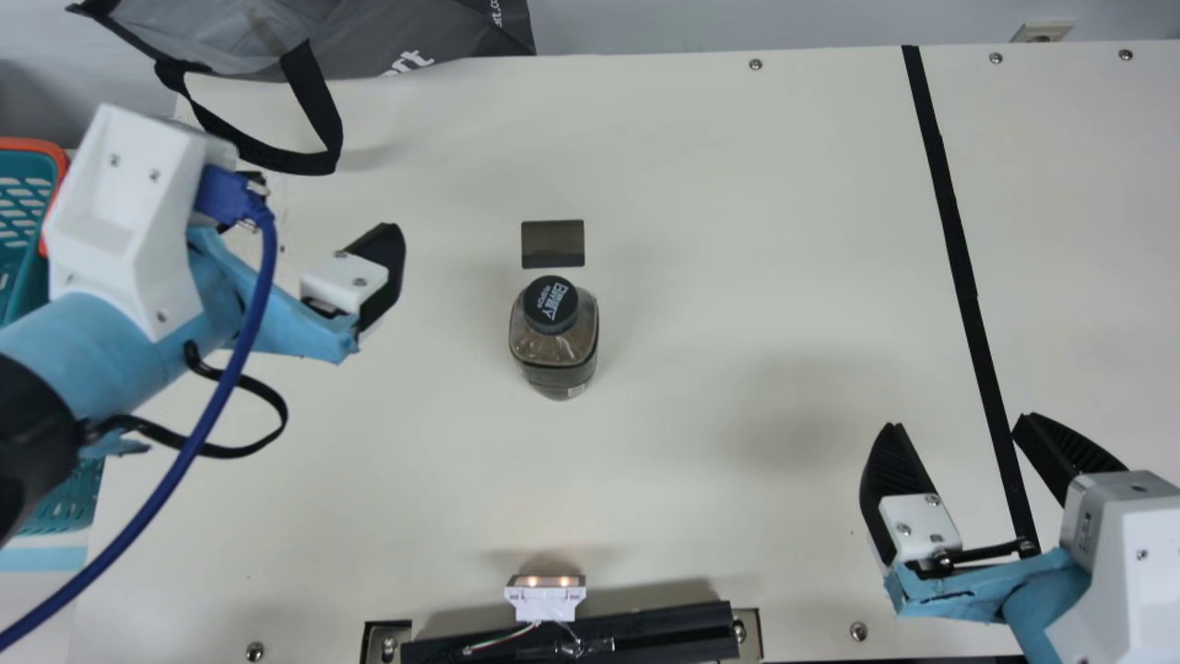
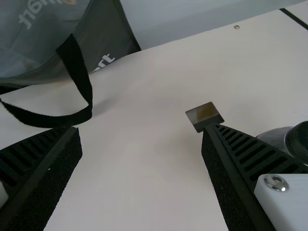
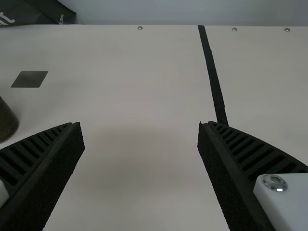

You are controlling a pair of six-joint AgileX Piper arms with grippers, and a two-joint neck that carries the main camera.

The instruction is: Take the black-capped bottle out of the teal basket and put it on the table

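At your far left you have the teal basket (image 1: 26, 166) with its orange rim, partly hidden by the left arm, and more teal mesh (image 1: 74, 503) shows nearer you; you cannot tell whether it belongs to the same basket. A thick blue cable (image 1: 241, 355) runs down along that arm. At the far left corner you see a grey bag (image 1: 406, 37), its black handle (image 1: 318, 111) looping over the table (image 1: 701, 184). Your left gripper (image 1: 323, 203) is above the table, between the basket and the bottle, its jaws apart with nothing between them. Near the middle, the black-capped bottle (image 1: 553, 341) stands upright on the table, out of the basket and away from both grippers. Just beyond it you have a flat dark rectangle (image 1: 553, 244). At the near edge, a small white light module (image 1: 545, 599) with two glowing lamps sits by a black bar (image 1: 645, 632). To the right, your right gripper (image 1: 957, 422) has its jaws wide apart and empty, and the black strip (image 1: 949, 221) runs across the table, with a wall socket (image 1: 1042, 33) beyond the far edge
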